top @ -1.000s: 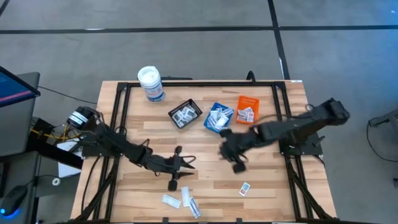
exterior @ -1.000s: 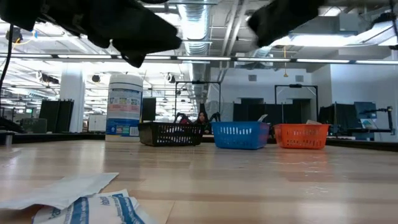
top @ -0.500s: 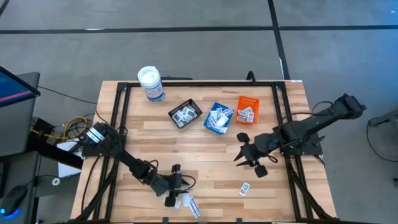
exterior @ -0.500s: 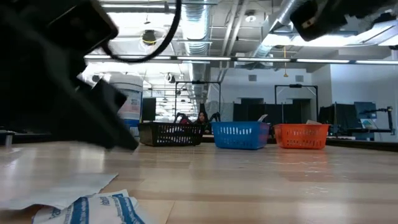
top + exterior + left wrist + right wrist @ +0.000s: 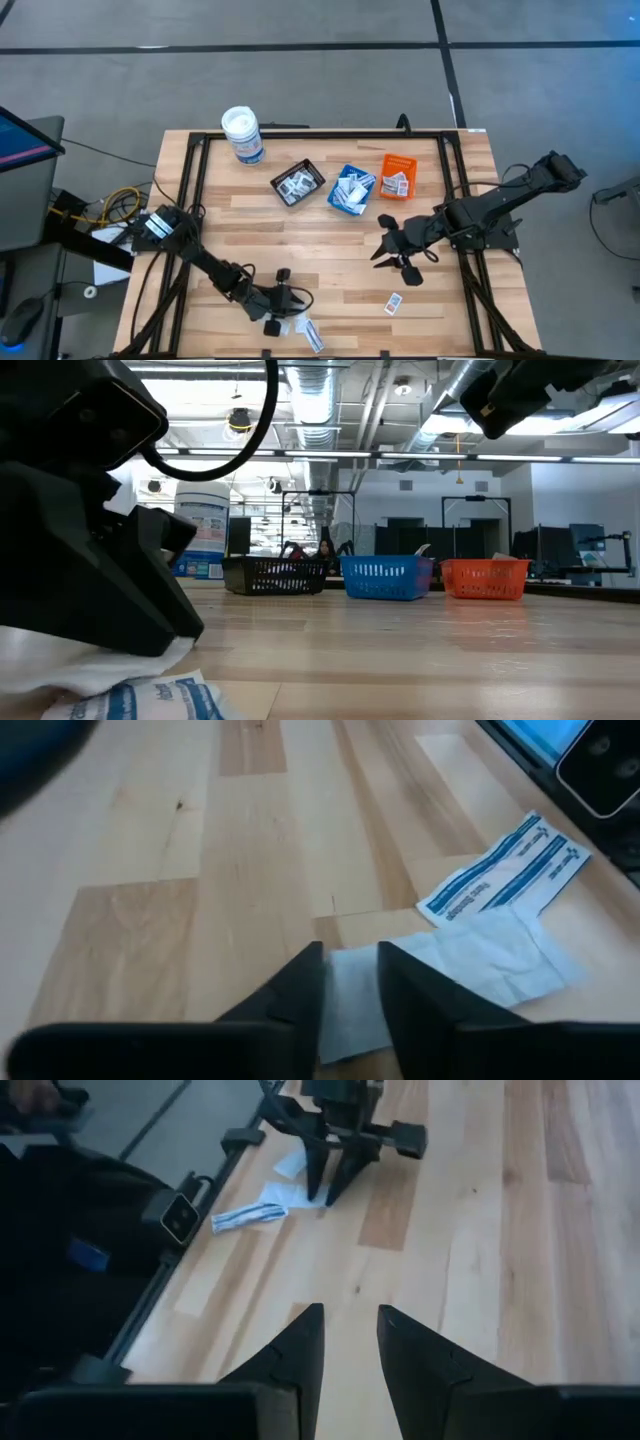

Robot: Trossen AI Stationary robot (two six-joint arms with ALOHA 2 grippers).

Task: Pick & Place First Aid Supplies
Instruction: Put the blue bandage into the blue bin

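Near the table's front edge lie a plain white packet [image 5: 298,322] and a longer blue-printed packet [image 5: 313,337], both first aid supplies. My left gripper [image 5: 292,312] has come down slanting onto the plain packet [image 5: 470,960] and is shut on its end; the printed packet [image 5: 505,865] lies just beyond. My right gripper [image 5: 378,252] hangs above the table right of centre, slightly open with bare wood between its fingers [image 5: 350,1340]. One more small packet [image 5: 393,302] lies flat in front of it. My left gripper has the plain white packet's near end [image 5: 350,1005] in the narrow gap between its two fingers. The fingers [image 5: 300,985] come slanting down toward the table's near edge. The packet lies flat on the wood, its far part spread out past the fingertips.
At the back stand a black tray [image 5: 298,184], a blue tray [image 5: 350,190] and an orange tray [image 5: 398,176], each with packets inside, and a white canister [image 5: 242,135] at the far left. A black camera [image 5: 605,770] sits at the near edge beyond the packets.
My left gripper has sunk and gone toward the table's near edge, down onto the packets there. My right gripper has drawn back from beside the blue tray toward the table's right edge and has turned a little.
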